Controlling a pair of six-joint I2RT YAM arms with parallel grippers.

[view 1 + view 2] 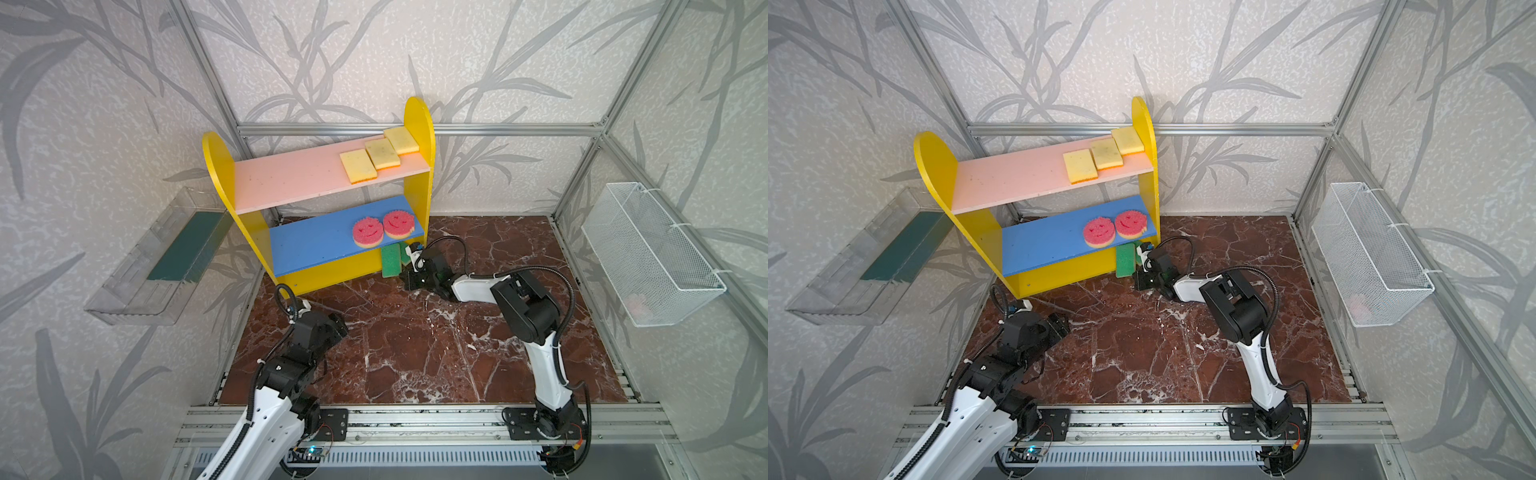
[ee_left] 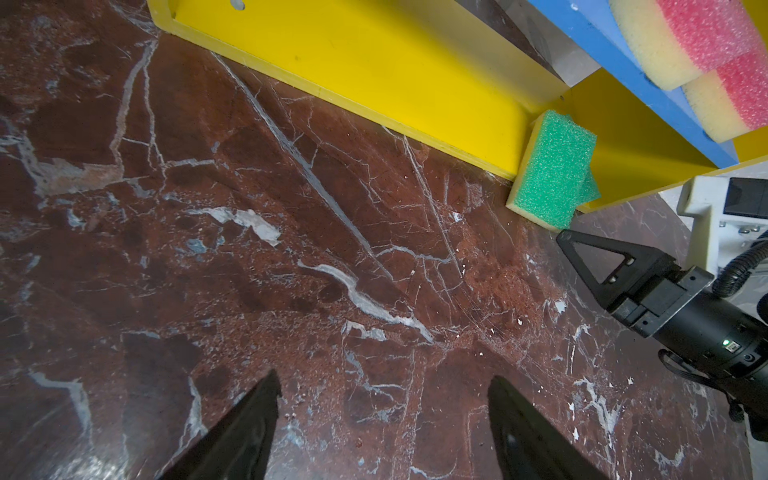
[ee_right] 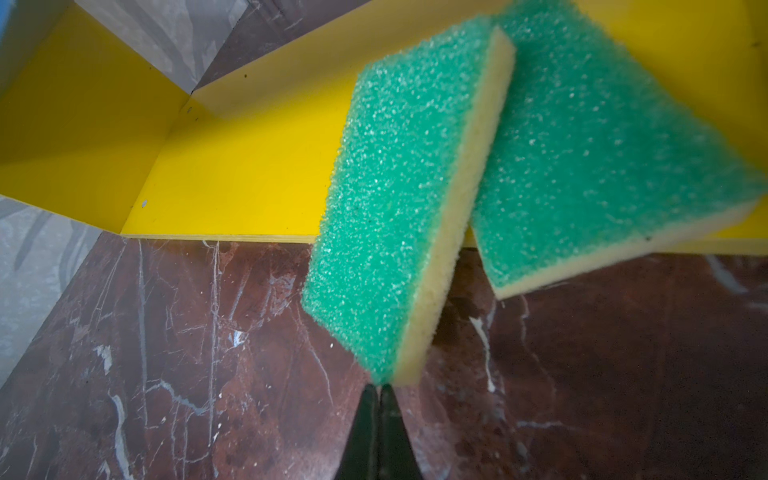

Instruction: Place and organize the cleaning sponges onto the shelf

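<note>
Right gripper [image 3: 380, 388] is pinched fully closed, tips together, parked right at the bottom corner of the front green sponge [image 3: 395, 199]. I can't see any foam caught between the jaws, so it looks like contact at most, not a grab. That sponge lies green face up straight ahead of the tips, tilted and leaning against the second green sponge [image 3: 602, 158] just behind it. Both hang over the front lip of the yellow base [image 3: 249, 166] of the shelf [image 1: 419, 124] (bottom tier, right-hand corner). Above that gripper, the two pink smiley sponges [image 1: 368, 232] sit on the blue board [image 1: 316, 245], and higher still three yellow sponges [image 1: 382, 153] line the pink board [image 1: 291, 178]. Left gripper [image 2: 382, 386] is well off to the side, jaws spread wide with only marble floor [image 2: 291, 270] between them.
</note>
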